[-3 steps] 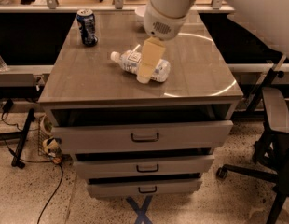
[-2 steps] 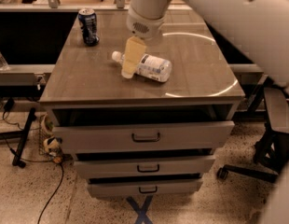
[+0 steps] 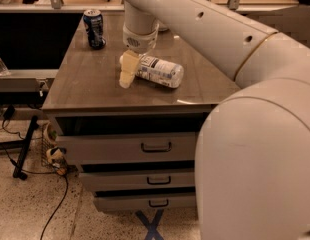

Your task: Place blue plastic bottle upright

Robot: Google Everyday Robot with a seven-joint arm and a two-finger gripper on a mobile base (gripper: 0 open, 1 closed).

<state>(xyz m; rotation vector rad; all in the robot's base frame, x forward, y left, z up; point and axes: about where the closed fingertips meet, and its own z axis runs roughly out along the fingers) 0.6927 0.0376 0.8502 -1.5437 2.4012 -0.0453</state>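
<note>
The blue plastic bottle [image 3: 160, 70], clear with a white label, lies on its side near the middle of the brown table top [image 3: 90, 86]. Its base points right. Its cap end points left and is hidden behind my gripper [image 3: 127, 73]. The cream-coloured gripper hangs down from the white wrist [image 3: 140, 34] and stands at the bottle's left end, low over the table. I cannot tell whether it touches the bottle.
A short dark blue soda can [image 3: 94, 28] stands upright at the table's back left. My large white arm [image 3: 255, 134] fills the right side of the view. Drawers [image 3: 155, 146] sit below the top. Cables [image 3: 55, 204] lie on the floor at left.
My gripper has moved left along the bottle, from over its middle to its cap end. The bottle still lies on its side. The arm now fills more of the view.
</note>
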